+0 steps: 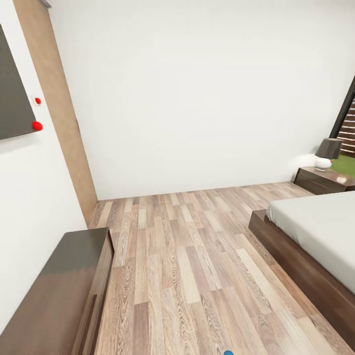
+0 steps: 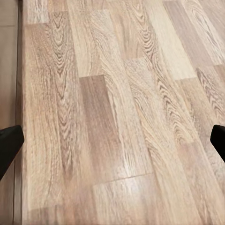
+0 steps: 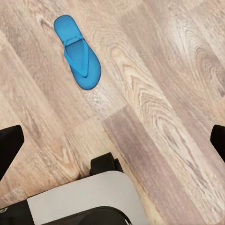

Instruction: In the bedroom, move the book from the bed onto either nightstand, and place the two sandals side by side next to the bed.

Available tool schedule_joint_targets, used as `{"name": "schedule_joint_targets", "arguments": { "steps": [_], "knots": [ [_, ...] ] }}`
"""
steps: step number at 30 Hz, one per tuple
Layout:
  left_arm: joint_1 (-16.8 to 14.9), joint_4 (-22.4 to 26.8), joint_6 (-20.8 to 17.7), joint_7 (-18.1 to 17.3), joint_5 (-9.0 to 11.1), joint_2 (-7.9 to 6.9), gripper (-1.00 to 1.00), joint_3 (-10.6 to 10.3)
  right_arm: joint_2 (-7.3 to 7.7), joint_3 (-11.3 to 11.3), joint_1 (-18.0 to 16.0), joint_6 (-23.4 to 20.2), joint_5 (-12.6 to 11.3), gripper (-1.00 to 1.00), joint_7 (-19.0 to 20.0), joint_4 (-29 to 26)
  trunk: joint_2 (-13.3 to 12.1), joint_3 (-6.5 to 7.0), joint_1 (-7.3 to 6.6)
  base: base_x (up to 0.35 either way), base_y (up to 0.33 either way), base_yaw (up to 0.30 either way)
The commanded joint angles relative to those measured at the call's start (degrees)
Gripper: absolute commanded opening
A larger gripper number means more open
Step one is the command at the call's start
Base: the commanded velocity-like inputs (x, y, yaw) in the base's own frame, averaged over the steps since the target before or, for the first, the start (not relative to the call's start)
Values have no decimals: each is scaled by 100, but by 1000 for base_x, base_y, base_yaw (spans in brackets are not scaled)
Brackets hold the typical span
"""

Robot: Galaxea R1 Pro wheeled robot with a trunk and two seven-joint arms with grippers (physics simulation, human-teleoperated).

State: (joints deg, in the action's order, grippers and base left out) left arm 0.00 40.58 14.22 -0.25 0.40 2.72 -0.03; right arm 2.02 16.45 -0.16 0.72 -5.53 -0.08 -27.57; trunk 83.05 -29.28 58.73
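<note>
Bright-blue flat sandal (image 3: 77, 53) on brown-grey wood-plank floor (image 1: 187, 266), near the grey-and-black robot base (image 3: 79, 199).

Seen from the right wrist: thin foam sole, rounded at both ends, blue V-strap, lying flat and alone on the planks just beyond the base; right gripper (image 3: 112, 140) spread wide, black fingertips (image 3: 9, 145) at the frame's edges, nothing between them. Left gripper (image 2: 112, 140) likewise wide apart over bare planks, holding nothing. From the head: blue speck (image 1: 228, 353) at 6 o'clock, too small to identify. Long low dark-brown dresser (image 1: 59, 291) at 8 o'clock against the white wall. Low bed with off-white mattress and dark wooden frame (image 1: 315, 246) at 4 o'clock. Broad open floor lane between them. Dark reddish-brown nightstand (image 1: 323, 180) at 3 o'clock, carrying a white-based, dark-shaded lamp (image 1: 326, 154).
</note>
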Motion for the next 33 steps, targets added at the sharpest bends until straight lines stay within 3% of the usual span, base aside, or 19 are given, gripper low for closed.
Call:
{"name": "schedule_joint_targets", "arguments": {
  "steps": [1, 9, 21, 28, 33],
  "knots": [
    [0, 3, 11, -2, 4, 1, 100, -1, 0, -5, -2, 8, -56, 100, -1, 0, 3, -5, 0, 0, 0, 0],
    [0, 3, 11, -2, 4, 1, 100, -4, 20, 0, -2, 7, -39, 100, 14, 2, 3, -5, 0, 0, 0, 0],
    [392, -386, 3, -36, -7, -44, 100, 7, 11, 2, 236, 191, -66, 100, 401, 359, 3, -5, 0, 0, 0, 0],
    [393, -611, 18, -31, -6, -38, 100, 11, 25, 29, 237, 184, -37, 100, 625, 491, 3, -5, 0, 0, 0, 0],
    [388, -475, 4, -17, -9, -16, 100, 12, 75, 47, 237, 109, -29, 100, 786, 370, 3, -5, 0, 0, 0, 0]
  ]
}}
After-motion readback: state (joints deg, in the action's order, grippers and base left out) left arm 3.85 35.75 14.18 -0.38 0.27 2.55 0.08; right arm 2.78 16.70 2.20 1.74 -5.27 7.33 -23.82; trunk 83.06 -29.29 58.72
